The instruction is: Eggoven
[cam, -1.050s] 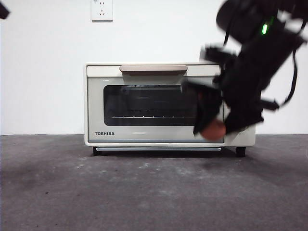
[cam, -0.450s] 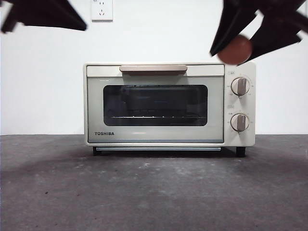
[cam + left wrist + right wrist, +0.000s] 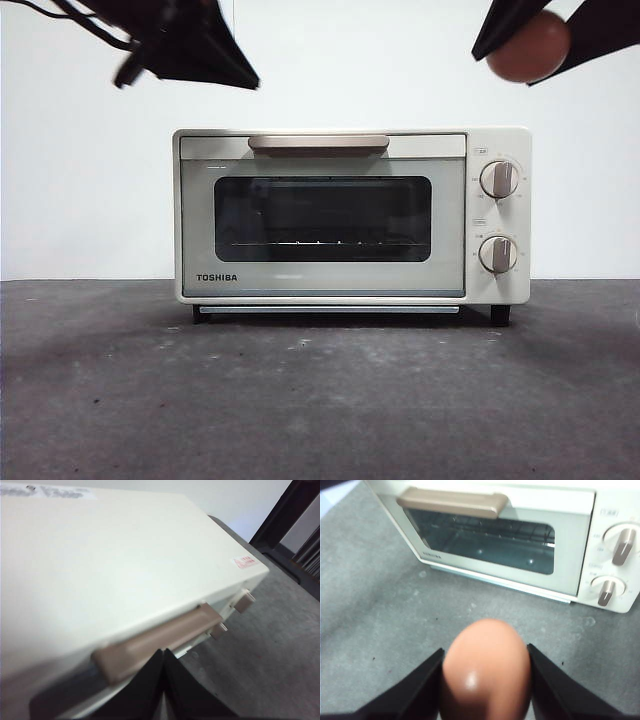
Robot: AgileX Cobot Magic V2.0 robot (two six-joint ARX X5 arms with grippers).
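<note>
Right hand [image 3: 485, 680] pinches our egg [image 3: 528, 46] aloft, left hand [image 3: 164, 680] pressed together near the handle [image 3: 155, 642]; oven [image 3: 350, 215] door not yet opened, egg not in.

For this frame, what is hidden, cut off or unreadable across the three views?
- Front view: both arms are cut off by the top edge; only the tips of the left hand and of the right hand holding the egg show.
- Right wrist view: the egg's lower part is cut by the bottom edge.
- Left wrist view: the oven is blurred; its top labels are unreadable and its door is partly hidden.
- Knob markings are too small.
</note>
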